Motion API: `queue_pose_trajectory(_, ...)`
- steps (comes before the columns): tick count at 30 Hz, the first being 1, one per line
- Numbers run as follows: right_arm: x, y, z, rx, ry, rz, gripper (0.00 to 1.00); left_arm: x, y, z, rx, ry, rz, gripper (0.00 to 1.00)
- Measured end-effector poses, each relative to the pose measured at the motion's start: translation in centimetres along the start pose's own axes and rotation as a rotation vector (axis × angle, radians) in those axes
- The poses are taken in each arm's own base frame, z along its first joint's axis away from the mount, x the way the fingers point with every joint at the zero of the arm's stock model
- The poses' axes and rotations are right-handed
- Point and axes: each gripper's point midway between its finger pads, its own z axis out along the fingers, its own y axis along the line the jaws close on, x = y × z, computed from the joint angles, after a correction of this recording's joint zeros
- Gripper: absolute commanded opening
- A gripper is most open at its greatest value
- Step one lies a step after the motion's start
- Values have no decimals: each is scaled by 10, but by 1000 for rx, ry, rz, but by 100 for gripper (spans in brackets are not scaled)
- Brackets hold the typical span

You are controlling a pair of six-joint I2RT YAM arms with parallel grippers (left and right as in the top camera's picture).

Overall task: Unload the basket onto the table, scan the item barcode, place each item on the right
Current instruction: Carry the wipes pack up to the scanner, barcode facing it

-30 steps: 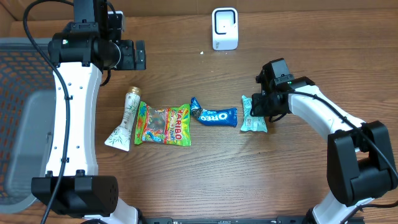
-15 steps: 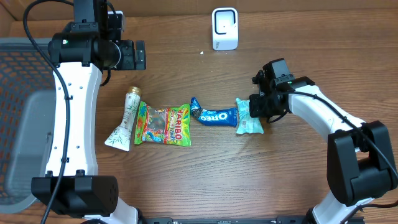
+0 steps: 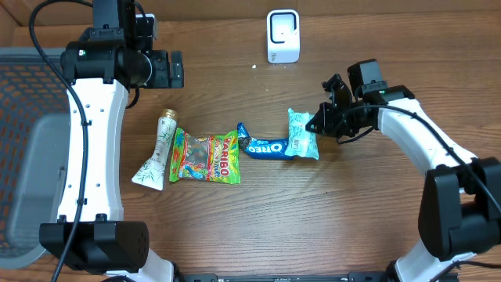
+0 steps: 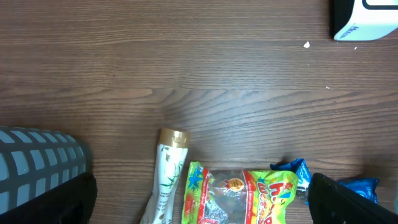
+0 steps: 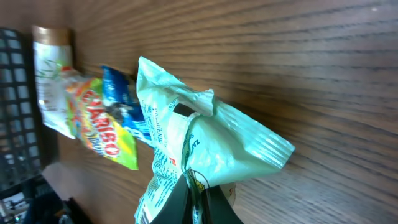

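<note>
The table [image 3: 235,227] is showing brown wood grain. The mint-green packet [image 3: 301,135] is carrying a small black mark; the Oreo wrapper [image 3: 266,146] is showing blue with white letters. The Haribo bag [image 3: 205,157] is glowing green, yellow and red. The tube [image 3: 159,153] is wearing white with green leaves and a gold cap.

Fingers [image 5: 219,209] pinch mint-green packet [image 5: 205,140] edge; blue pack [image 5: 121,93], Haribo bag [image 5: 102,134], tube [image 5: 50,68] behind.

On the wooden table [image 3: 258,219] a white tube [image 3: 159,153] with a gold cap lies touching a Haribo gummy bag [image 3: 205,157], a blue Oreo pack [image 3: 264,146] lies just beside that bag on its other side, and a grey mesh basket [image 3: 31,94] stands at the left edge.
</note>
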Motion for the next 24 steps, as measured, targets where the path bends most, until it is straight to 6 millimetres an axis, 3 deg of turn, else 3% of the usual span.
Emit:
queue_pose_trajectory(7, -19, 40, -48, -52, -161, -4, 4, 0, 0, 0, 0, 0, 0, 100)
queue_pose_trajectory(16, -17, 103, -156, -91, -468, -47, 4, 0, 0, 0, 0, 0, 0, 100)
queue_pose_trajectory(20, -9, 112, -192, -60, -580, -62, 4, 0, 0, 0, 0, 0, 0, 100)
queue_pose_trajectory(24, -7, 109, -208, -14, -646, -52, 4, 0, 0, 0, 0, 0, 0, 100)
